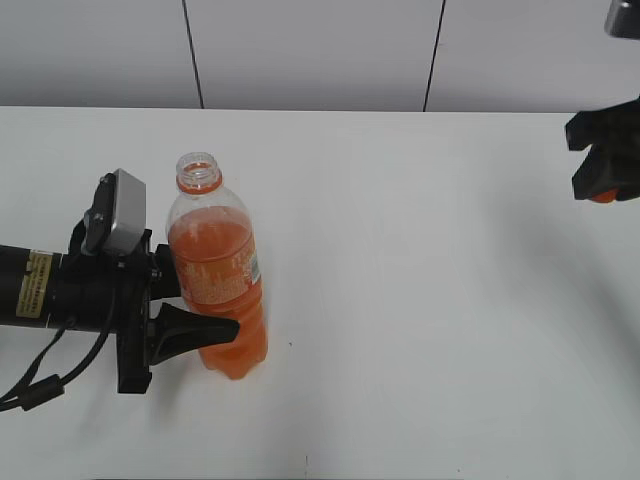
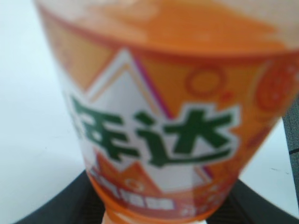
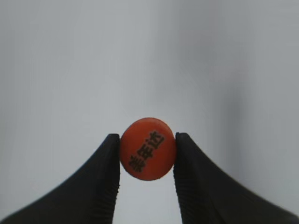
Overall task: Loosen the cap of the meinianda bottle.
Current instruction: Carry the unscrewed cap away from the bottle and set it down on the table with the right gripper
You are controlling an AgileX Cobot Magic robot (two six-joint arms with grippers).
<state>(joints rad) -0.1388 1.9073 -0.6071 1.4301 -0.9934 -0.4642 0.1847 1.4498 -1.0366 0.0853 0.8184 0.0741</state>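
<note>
1. On the white table [image 1: 420, 300], the tall clear plastic meinianda bottle [image 1: 215, 275] of orange drink stands upright with its neck open; the black left gripper [image 1: 185, 310] is clamped round its labelled body, evidently to steady it.
2. Well to the right of the bottle and raised off the table, the black right gripper [image 3: 147, 156] pinches the small round orange plastic cap [image 3: 148, 148] between its fingers, so the cap is fully off, not merely loosened.
3. The exterior view cuts off the right gripper at the frame edge, showing only an orange sliver, probably the cap.
4. The left wrist view is filled by the blurred label, hiding the jaws' contact points.
</note>
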